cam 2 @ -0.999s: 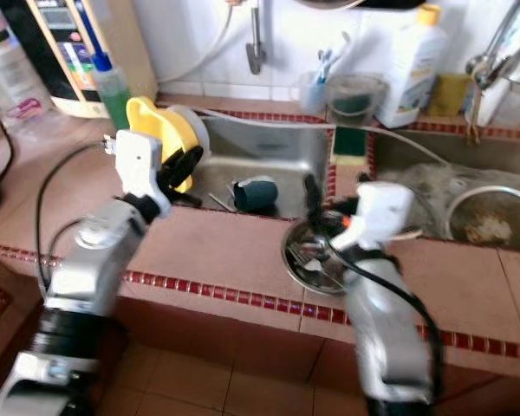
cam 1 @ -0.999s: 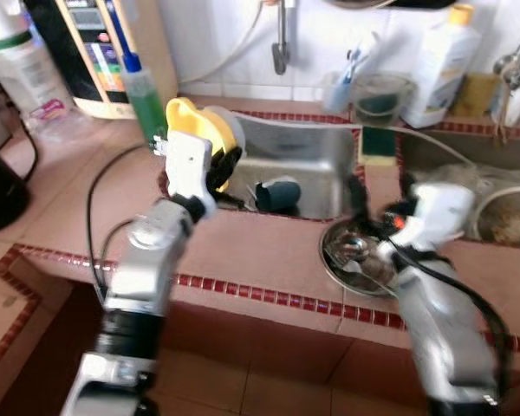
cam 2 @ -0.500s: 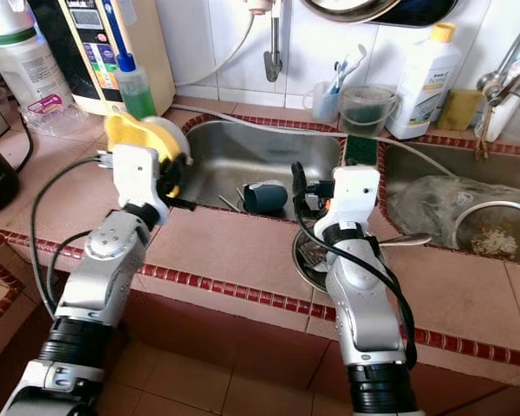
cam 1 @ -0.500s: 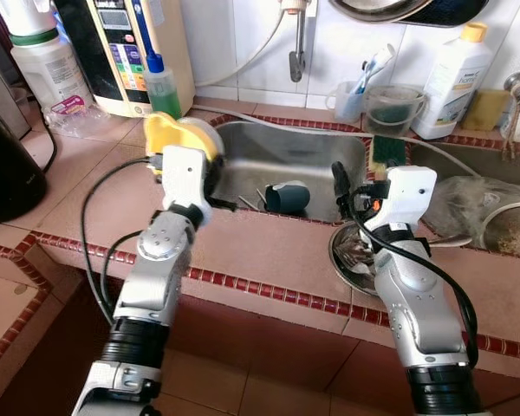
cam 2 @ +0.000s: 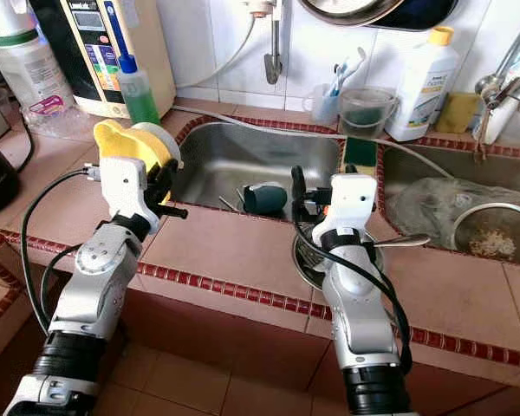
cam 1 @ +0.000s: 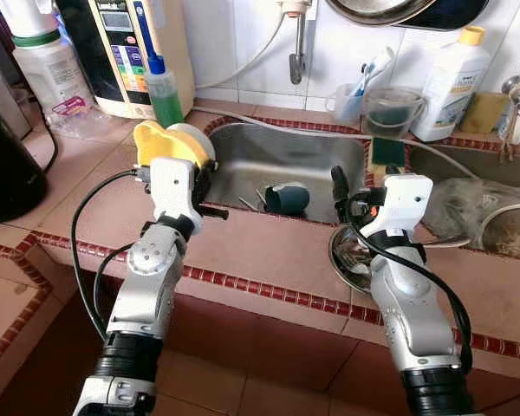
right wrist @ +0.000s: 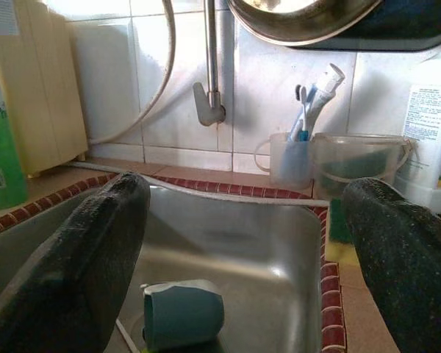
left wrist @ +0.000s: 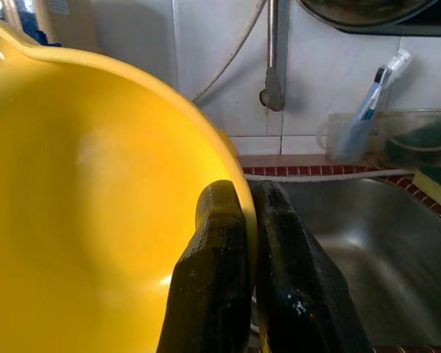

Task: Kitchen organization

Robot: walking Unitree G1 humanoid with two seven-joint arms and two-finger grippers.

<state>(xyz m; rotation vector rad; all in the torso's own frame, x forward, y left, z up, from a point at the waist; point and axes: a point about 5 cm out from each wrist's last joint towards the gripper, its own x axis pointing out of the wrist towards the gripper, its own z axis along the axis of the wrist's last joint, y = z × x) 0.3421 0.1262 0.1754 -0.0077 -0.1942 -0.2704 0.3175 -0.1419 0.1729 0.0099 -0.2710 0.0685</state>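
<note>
Fronting the robot: terracotta-tiled countertop with a dark red mosaic border (cam 1: pixel 260 251), holding a rectangular stainless steel sink basin (cam 1: pixel 286 165) set into it, white tiled wall behind. Standing at the far left corner: tall cream-coloured countertop appliance with a printed front panel (cam 1: pixel 126 52), a green liquid soap bottle with a blue cap (cam 1: pixel 163 87) just before it. Behind the sink, to the right: white plastic detergent bottle with a yellow cap (cam 1: pixel 451 82), clear plastic jug (cam 1: pixel 390 108), and small clear cup holding toothbrushes (cam 1: pixel 351 95). Raised at the sink's left edge: yellow plastic bowl (cam 1: pixel 160 143), tilted on its side, rim pinched between the closed fingers of the left gripper (left wrist: pixel 251 243), one finger inside the bowl and one outside, as the left wrist view confirms. Resting on the counter in front of the sink's right corner, just below the right arm: round stainless steel dish with cutlery (cam 1: pixel 351 256). Lying on its side on the sink floor: teal-grey cup (right wrist: pixel 182 315). Hovering over the sink's right edge: right gripper (right wrist: pixel 246 243), fingers spread wide apart, holding nothing, the cup seen between them in the right wrist view.
</note>
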